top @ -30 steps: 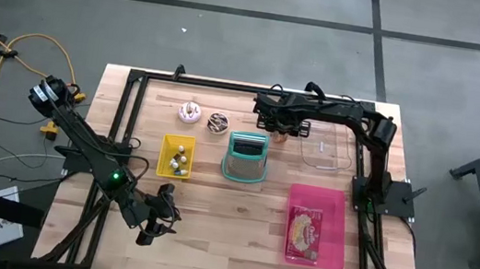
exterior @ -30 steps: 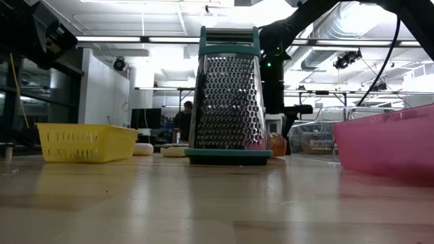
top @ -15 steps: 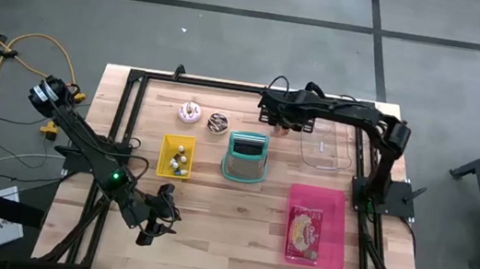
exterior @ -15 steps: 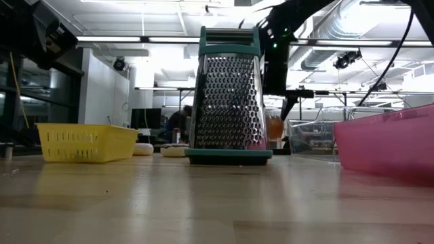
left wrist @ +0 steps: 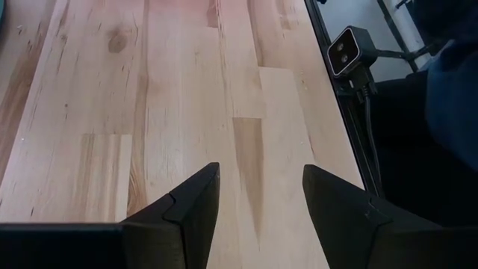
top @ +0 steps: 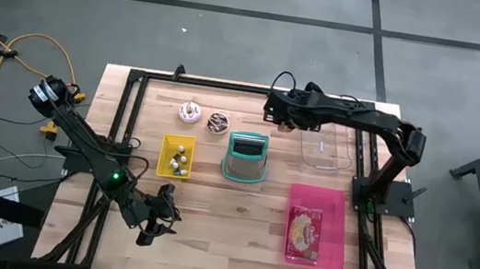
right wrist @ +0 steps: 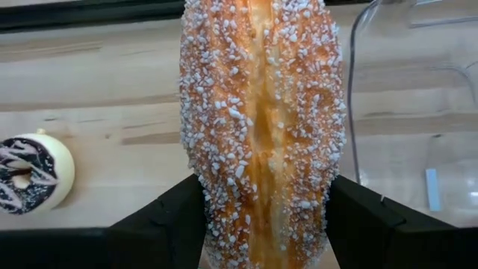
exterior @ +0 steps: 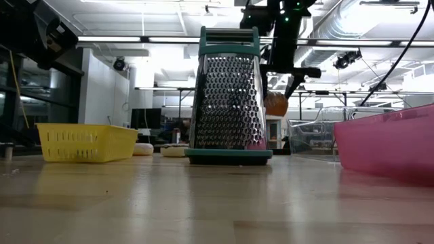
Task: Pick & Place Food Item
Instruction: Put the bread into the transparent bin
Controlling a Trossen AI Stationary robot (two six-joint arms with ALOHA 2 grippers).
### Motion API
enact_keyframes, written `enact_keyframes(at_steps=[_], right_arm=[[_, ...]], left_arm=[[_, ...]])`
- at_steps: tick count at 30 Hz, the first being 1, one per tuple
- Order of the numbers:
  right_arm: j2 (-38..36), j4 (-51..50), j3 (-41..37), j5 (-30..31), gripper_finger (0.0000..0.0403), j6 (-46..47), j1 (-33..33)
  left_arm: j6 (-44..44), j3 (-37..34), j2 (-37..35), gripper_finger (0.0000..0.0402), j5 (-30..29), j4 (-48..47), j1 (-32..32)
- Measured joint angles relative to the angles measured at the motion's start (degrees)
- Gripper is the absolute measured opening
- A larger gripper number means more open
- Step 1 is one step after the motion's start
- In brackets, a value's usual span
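Note:
A long sugar-crusted pastry (right wrist: 261,127) fills the right wrist view, with my right gripper (top: 285,116) shut on it above the table's far middle. In the low view the pastry (exterior: 276,103) hangs in the air behind the teal-framed grater (exterior: 228,95). Just to the right of it stands a clear plastic container (top: 326,151). My left gripper (top: 154,225) waits open over bare wood near the table's front left, nothing between its fingers (left wrist: 190,205). My right gripper pinches the pastry by its two long sides (right wrist: 196,179), one dark finger (right wrist: 168,220) on each side. The fingers come from above, slanting down. The pastry lies level between them, lifted clear of the table.
A yellow basket (top: 176,157) with small items stands left of the grater (top: 246,157). Two iced doughnuts (top: 190,110) (top: 217,123) lie at the far middle. A pink tray (top: 334,207) holding a packet lies at the right front. Black frame rails edge the table.
My right gripper has risen from near the tabletop, almost straight up, and has carried the pastry up with it. The pastry, which stood low behind the grater, now hangs clear at about the grater's mid-height.

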Motion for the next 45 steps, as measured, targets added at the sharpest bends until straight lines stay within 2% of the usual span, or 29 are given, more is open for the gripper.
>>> enact_keyframes(at_steps=[18,27,37,45], right_arm=[[0.1,-7.06,0.0,-0.54,0.0221,1.71,0.49],[-4.21,-10.25,-0.04,-1.32,0.0221,1.92,0.49],[-6.08,-20.73,-0.02,-1.37,0.0221,7.54,0.49],[-6.08,-23.48,-0.02,-3.14,0.0221,9.29,0.49]], left_arm=[[0.0,0.0,0.02,0.0189,0.0,-0.02,0.0],[0.0,0.01,0.0,0.0189,0.0,-0.04,0.0],[0.0,0.0,0.02,0.0189,0.0,0.02,0.0],[0.0,0.0,0.01,0.0189,0.0,0.07,0.0]])
